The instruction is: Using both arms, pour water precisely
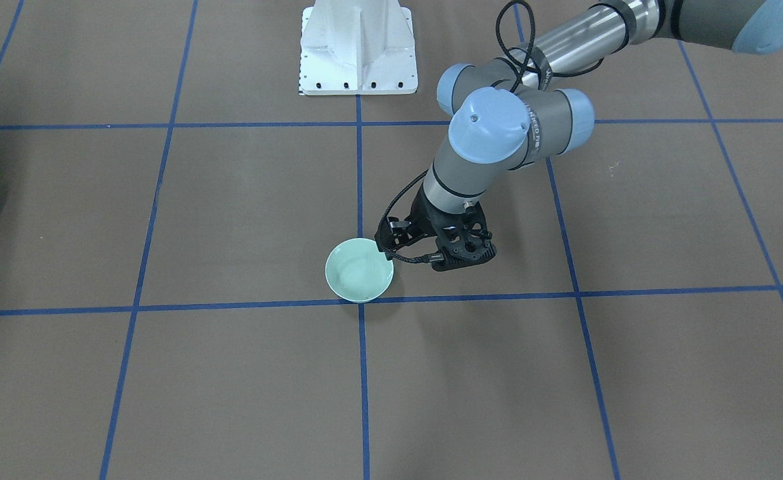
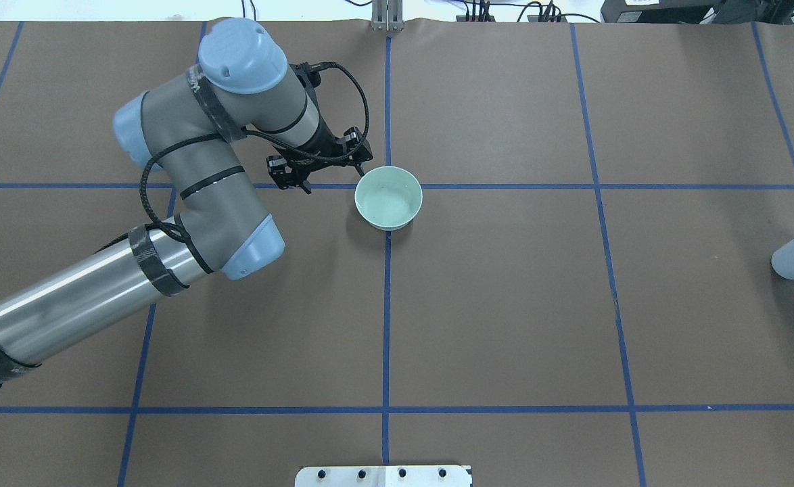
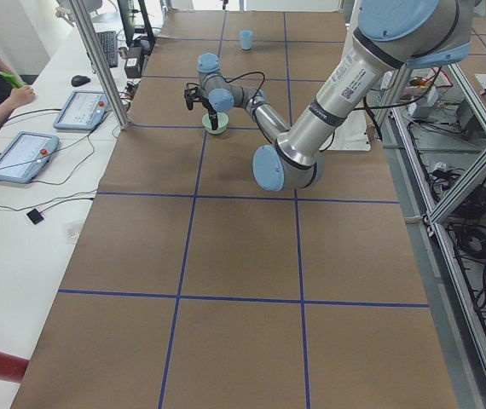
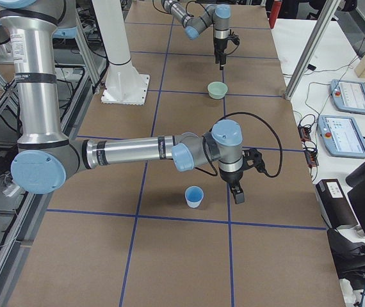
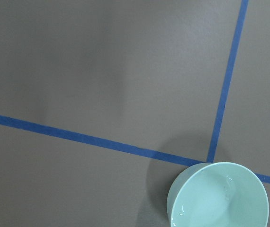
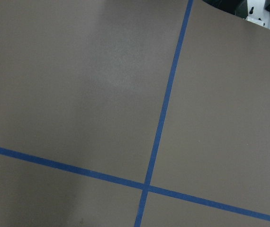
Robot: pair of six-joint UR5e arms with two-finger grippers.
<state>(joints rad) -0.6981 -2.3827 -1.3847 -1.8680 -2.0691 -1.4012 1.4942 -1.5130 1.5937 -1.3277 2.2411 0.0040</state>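
Item one, the landmark: the mint-green bowl (image 2: 404,215), upright on the tape crossing at table centre, mouth up. Item two, the water (image 5: 227,189): none that I can see inside the bowl, only faint glints in the left wrist view. Item three, the left gripper (image 1: 461,253): just beside the bowl on its robot-left side and pointing down. It carries nothing I can see, and its fingers are spread wide. Lettering runs along the left arm's wrist sleeve, too small for me to read. Item four, the light-blue cup (image 4: 194,196): well apart from the bowl toward the robot's right, upright with its long axis vertical. I cannot tell its contents. Item five, the right gripper (image 4: 237,196): equally far out from the bowl, just beside the cup and apart from it, fingers hanging downward. It appears only in a side view, and they stand wide. My judgement is that any cup move belongs to the right arm, which is much the nearer. No other writing is legible.
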